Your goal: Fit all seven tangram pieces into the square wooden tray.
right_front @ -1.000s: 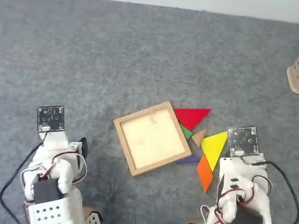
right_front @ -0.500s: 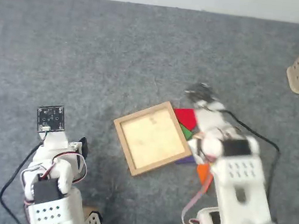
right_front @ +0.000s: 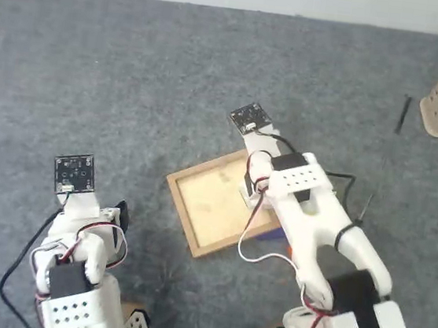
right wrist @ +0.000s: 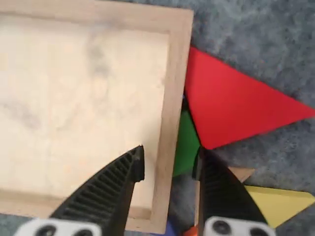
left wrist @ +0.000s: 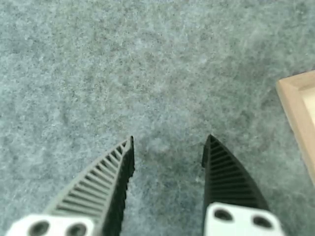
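While released, right claw [right wrist: 170,156] astride tray [right wrist: 177,73] rim; red triangle [right wrist: 231,105], sharp tip outward.

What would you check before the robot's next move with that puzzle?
1. The tray bare inside: ok.
2. The right hand open: ok, it straddles the tray's rim next to the green piece.
3. The green piece free to lift: cannot tell; the red triangle touches or overlaps it.
4. The left hand out of the way: ok, open over bare carpet.
5. Seven pieces counted: cannot tell; the right arm covers the spot beside the tray.
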